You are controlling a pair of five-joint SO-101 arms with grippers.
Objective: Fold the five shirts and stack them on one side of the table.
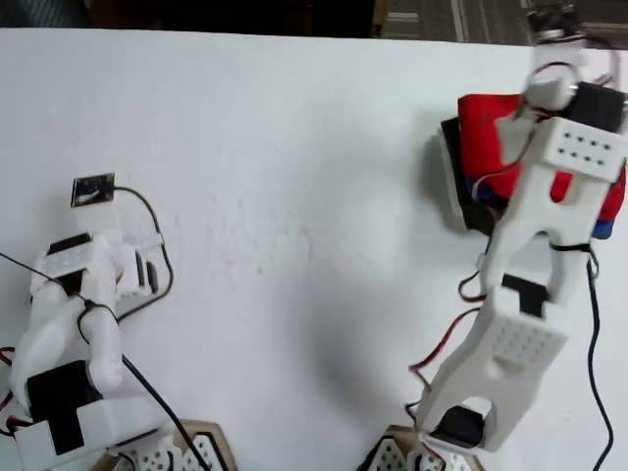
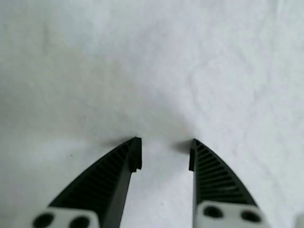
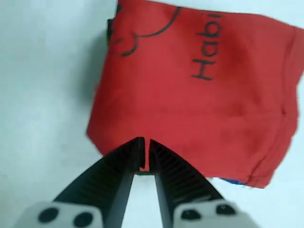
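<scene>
Right wrist view shows the right hand [image 3: 143, 148] clenched above the red shirt [image 3: 199, 95]; left hand [image 2: 164, 153] released.

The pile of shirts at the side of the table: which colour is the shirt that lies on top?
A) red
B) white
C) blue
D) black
A: the red shirt covers the top of the pile, while the black shirt and the blue shirt show just as edges under it.
</scene>
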